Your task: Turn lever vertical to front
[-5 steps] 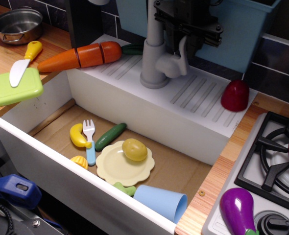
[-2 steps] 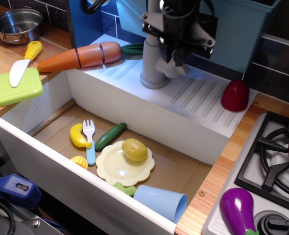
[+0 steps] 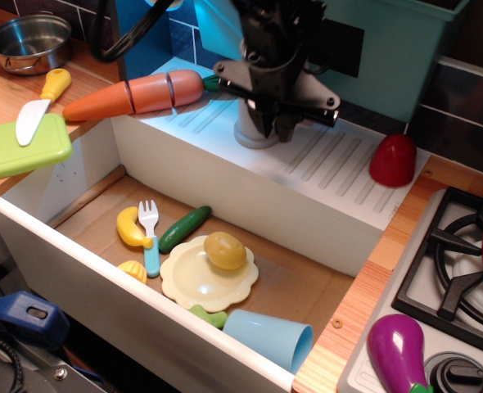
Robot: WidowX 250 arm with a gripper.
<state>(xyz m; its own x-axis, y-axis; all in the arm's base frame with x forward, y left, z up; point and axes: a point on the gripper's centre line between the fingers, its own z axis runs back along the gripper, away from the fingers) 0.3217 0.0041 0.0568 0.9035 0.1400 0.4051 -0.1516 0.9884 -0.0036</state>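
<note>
Steel pot (image 3: 33, 41) sits far left on the wooden counter, beside a glossy green board (image 3: 24, 146) carrying a yellow-handled toy knife (image 3: 38, 105). Segmented plastic carrot (image 3: 135, 94) lies on the ribbed white drainboard (image 3: 331, 160). In the sink (image 3: 299, 282) lie a banana (image 3: 129, 227), a white fork (image 3: 149, 233), a cucumber (image 3: 184, 228), a scalloped yellow plate (image 3: 194, 282) holding a round yellow piece (image 3: 225, 250), and a blue cup (image 3: 270, 337) on its side. Black gripper (image 3: 274, 123) hangs low over the grey tap column (image 3: 250, 135), hiding the lever; whether its jaws are spread or pinching, I cannot tell. Right, a red dome (image 3: 393, 159) sits by the stove (image 3: 454, 270), with a purple eggplant (image 3: 397, 354) nearest.
</note>
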